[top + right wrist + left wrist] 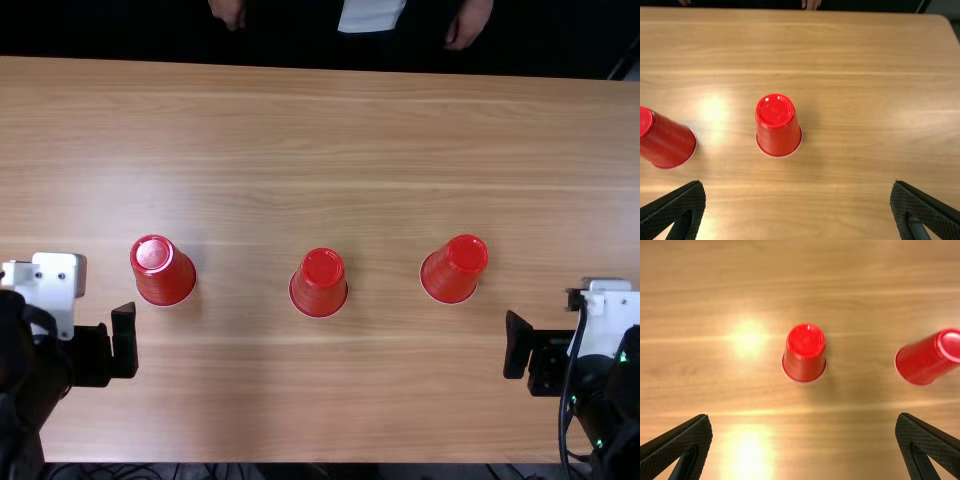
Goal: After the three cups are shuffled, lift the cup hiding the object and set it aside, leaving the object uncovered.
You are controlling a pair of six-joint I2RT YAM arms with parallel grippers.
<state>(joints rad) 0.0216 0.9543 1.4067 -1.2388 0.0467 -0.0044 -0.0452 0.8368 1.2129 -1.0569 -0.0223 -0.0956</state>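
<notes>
Starting left: left gripper [802,416] high by the near edge of the table [320,130], fingers [685,445] spread wide, pinching nothing. Near it, left cup [160,272], sitting upside down, well apart from its neighbours. Object hidden under one of the three, and no telling which. Biggest danger right there, at a guess: lifting the wrong cup and leaving the object covered. On to the middle cup [319,283], upside down as well, roughly midway between the two grippers, so some chance of both converging and clashing. Then the right cup [454,268], same pose, near the right gripper [797,182], also spread wide and empty. Looks thin-walled and slick, all three: too hard a squeeze likely to buckle one, a low sideways drag likely to sweep the object along. Open wood between grippers and cups, no obstacle in the lanes.
</notes>
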